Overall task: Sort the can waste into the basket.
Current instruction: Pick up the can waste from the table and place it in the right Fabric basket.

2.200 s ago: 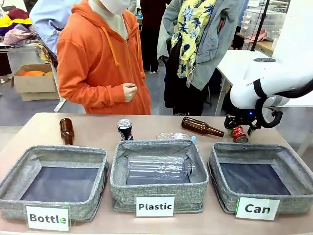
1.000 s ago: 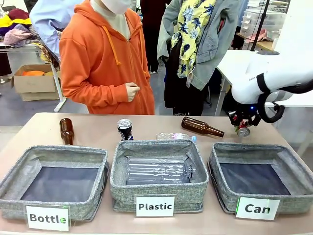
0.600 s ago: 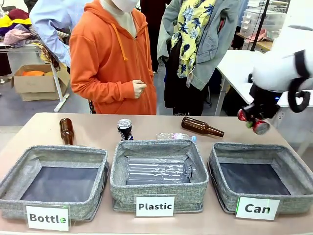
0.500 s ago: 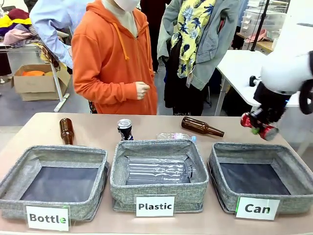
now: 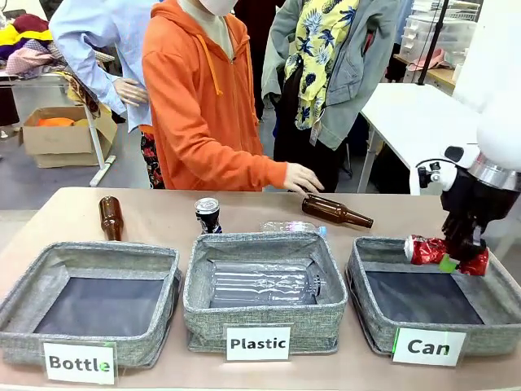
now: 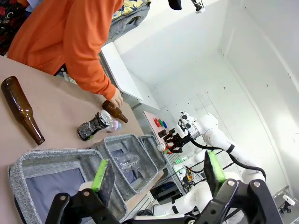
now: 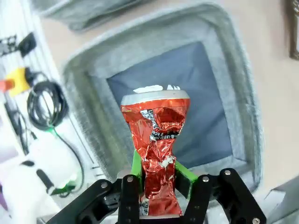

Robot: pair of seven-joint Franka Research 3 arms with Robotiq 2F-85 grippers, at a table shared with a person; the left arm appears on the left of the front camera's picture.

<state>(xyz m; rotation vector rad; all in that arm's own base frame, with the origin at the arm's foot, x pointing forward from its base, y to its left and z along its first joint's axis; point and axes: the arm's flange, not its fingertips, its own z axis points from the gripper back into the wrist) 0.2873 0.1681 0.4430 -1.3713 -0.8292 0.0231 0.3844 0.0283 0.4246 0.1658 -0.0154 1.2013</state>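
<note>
right fingers (image 7: 183, 176) clamped on crushed red can (image 7: 156, 140), held over Can basket (image 5: 368, 324) for a clean drop | left fingers (image 6: 101, 173) spread, empty | dark can (image 5: 207, 215) on bench (image 5: 73, 213), well left of basket

The red can (image 5: 427, 250) in my right fingers (image 7: 184, 176) is shiny, crumpled metal. The basket (image 5: 368, 318) is rough grey woven cloth with a matt dark floor; the counter (image 5: 155, 216) looks smooth.
</note>
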